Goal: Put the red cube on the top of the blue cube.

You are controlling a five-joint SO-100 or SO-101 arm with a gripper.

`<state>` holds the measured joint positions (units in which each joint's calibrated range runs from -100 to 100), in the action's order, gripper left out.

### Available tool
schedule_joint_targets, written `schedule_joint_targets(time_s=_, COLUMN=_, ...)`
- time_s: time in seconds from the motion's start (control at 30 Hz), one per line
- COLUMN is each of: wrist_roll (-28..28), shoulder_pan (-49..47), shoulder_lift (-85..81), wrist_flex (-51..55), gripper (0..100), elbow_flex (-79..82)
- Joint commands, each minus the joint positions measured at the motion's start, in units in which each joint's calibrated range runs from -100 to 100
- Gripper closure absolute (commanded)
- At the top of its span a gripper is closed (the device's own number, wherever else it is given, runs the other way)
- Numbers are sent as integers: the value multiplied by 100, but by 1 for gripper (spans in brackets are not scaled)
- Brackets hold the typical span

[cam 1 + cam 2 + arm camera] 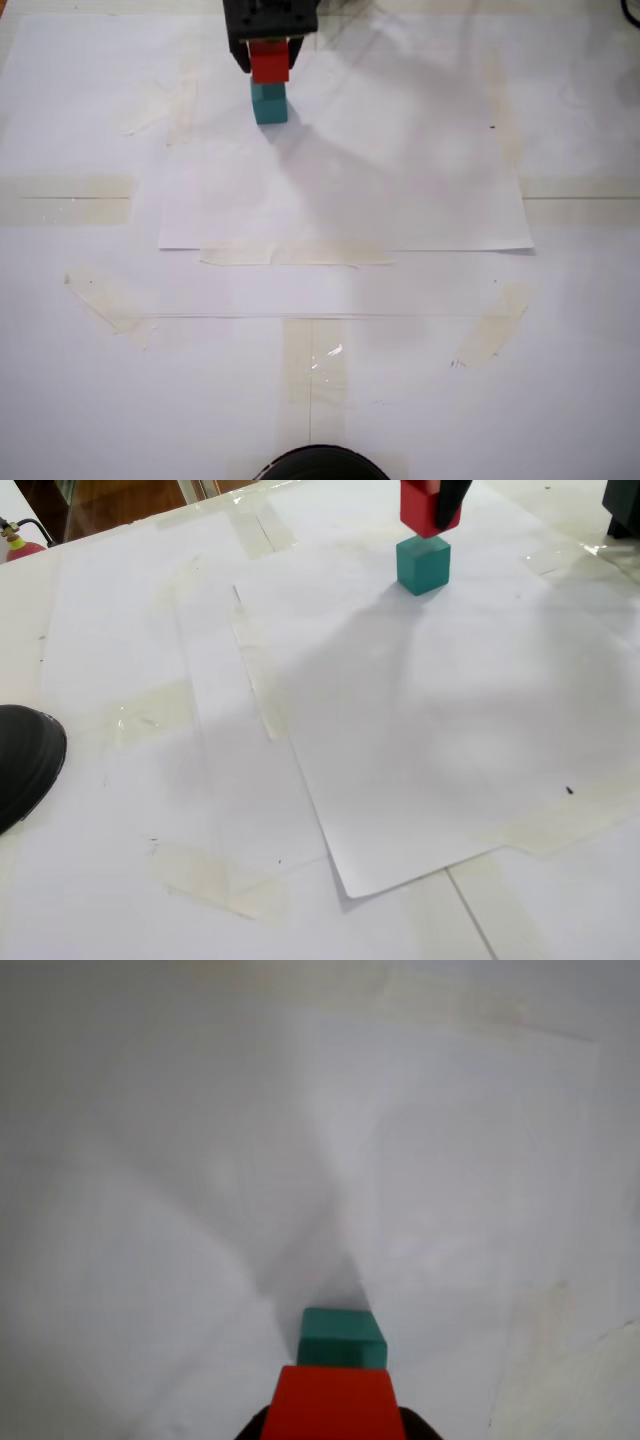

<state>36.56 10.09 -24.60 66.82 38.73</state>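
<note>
At the far edge of the white paper-covered table (330,280), the arm's black two-finger gripper (270,55) is closed on the small matte bright red cube (270,64), its fingers pressed to the cube's left and right sides in a fixed view. Directly beneath hangs no visible gap in that view: the red cube sits right above the small matte teal blue cube (269,103), though a small gap still parts the two faces. A fixed view from the side shows the red cube (424,510) turned slightly off square against the blue cube (422,564), and its weight does not yet rest there. Seen from the wrist view, the red cube (335,1405) fills the bottom edge between dark finger edges, with the blue cube (342,1338) showing just beyond it on the paper.

A single loose white sheet of paper (400,190) lies under the cubes, its near edge fastened with a strip of pale beige masking tape (295,256). More tape strips cross the table to the left, right and near side. A rounded black object (320,464) intrudes at the near edge of the table; what it is cannot be told. A soft grey shadow spreads across the sheet near the cubes.
</note>
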Motion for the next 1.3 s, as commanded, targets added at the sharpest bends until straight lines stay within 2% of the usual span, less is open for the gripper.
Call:
schedule_joint_targets(time_s=0.0, wrist_roll=-44, shoulder_pan=59, shoulder_lift=-124, wrist_flex=-179, gripper=92, elbow_flex=36)
schedule_joint_targets(time_s=1.27, wrist_roll=44, shoulder_pan=149, shoulder_lift=22, wrist_flex=-685, gripper=92, elbow_flex=617)
